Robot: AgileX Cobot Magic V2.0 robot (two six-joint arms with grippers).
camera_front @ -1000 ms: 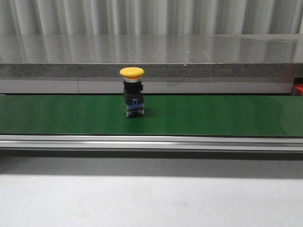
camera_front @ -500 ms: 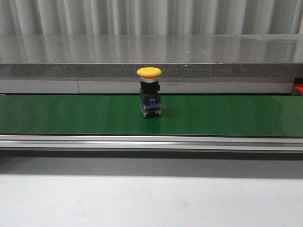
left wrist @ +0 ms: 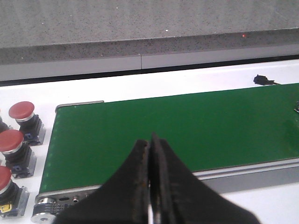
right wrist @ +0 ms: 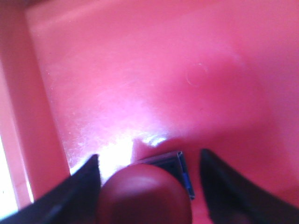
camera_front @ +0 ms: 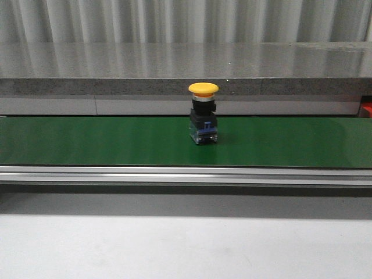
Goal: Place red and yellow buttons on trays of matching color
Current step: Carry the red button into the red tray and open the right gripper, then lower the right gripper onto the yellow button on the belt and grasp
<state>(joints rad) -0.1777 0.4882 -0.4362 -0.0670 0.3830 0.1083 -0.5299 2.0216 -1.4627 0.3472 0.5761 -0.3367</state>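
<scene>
A yellow button (camera_front: 203,114) is seen upright on the green belt (camera_front: 87,142), slightly right of centre. The left hand (left wrist: 150,186) is pressed together over the belt's end, near three red buttons (left wrist: 22,114). The right hand (right wrist: 149,186) is spread apart around a red button (right wrist: 145,193) inside the red tray (right wrist: 140,70).

A green conveyor belt (camera_front: 104,141) runs across the front view, edged in front by a silver aluminium rail (camera_front: 186,174). Behind it stands a grey speckled stone ledge (camera_front: 186,86), backed by a corrugated metal wall (camera_front: 186,20). The white desk (camera_front: 186,247) spreads in the foreground. In the left wrist view, a small black connector (left wrist: 263,80) lies on the desk beyond the belt.
</scene>
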